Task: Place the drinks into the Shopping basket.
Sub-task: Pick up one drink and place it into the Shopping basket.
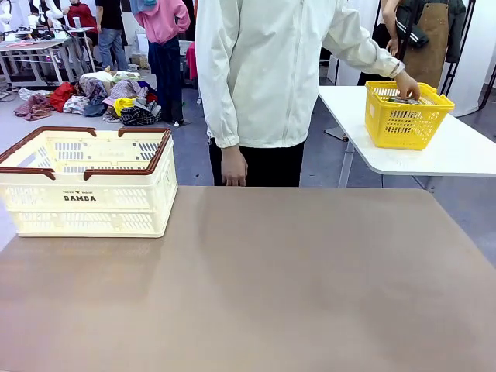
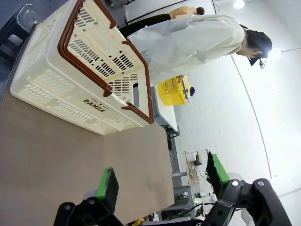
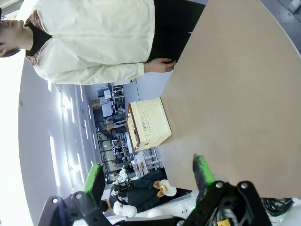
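In the front view, a cream-white slotted plastic shopping basket (image 1: 85, 203) with a dark brown rim and "DAMDA" printed on its side stands upright on the far left part of the brown tabletop (image 1: 294, 287). A person in a white jacket (image 1: 263, 70) stands at the far edge. One hand (image 1: 232, 167) hangs down at that edge. The other hand (image 1: 407, 84) reaches into a small bright yellow slotted plastic basket (image 1: 407, 124) on a separate white side table (image 1: 457, 155) off to the right, well apart from the cream-white basket. What lies inside the yellow basket is too small to tell.

In the left wrist view, the left pincer (image 2: 161, 178) rises from the bottom edge with its green-padded fingers wide apart and nothing between them, above bare tabletop. The cream-white basket sits beyond it with its handles folded outward along the rim. The yellow basket and the person appear farther off, turned sideways.

In the right wrist view, the right pincer (image 3: 149, 176) is likewise spread, its two fingers wide apart with nothing between them. The tabletop stretches ahead of it, and the cream-white basket shows small at the far corner. The person's hanging hand is at the tabletop's edge.
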Available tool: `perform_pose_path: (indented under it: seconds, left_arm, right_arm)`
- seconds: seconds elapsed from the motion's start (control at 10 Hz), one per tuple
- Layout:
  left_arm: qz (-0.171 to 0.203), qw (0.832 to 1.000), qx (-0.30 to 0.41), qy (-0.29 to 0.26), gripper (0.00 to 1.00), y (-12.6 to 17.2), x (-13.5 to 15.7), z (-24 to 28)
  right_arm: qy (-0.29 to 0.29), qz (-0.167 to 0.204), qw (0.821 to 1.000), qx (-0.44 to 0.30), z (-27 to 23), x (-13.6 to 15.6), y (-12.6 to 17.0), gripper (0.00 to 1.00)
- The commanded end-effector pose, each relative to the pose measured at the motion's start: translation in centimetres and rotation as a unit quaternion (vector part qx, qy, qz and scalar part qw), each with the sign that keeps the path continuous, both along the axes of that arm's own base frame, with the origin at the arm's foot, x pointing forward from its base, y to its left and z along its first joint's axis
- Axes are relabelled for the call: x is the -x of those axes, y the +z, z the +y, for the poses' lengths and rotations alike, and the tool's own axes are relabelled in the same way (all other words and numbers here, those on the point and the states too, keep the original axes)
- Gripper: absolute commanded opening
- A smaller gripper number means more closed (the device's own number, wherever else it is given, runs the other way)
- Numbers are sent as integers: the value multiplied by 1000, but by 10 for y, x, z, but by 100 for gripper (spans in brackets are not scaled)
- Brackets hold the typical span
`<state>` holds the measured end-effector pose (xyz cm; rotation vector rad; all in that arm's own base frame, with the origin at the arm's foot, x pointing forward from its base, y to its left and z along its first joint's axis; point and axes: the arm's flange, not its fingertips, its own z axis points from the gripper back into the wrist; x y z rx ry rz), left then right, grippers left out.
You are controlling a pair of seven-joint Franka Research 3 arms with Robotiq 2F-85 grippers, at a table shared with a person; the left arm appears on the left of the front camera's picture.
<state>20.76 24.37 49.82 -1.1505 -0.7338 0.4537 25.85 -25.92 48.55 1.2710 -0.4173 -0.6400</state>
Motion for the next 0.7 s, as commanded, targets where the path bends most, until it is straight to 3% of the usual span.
perform_pose_path:
  seconds: [0.0,0.6]
  left_arm:
    - [-13,1000,2,-2,100,1,-1,2]
    - [-13,1000,2,-2,100,1,-1,2]
  right_arm:
    - [6,-9,1000,7,-2,1,1,100]
    - [6,-9,1000,7,-2,1,1,100]
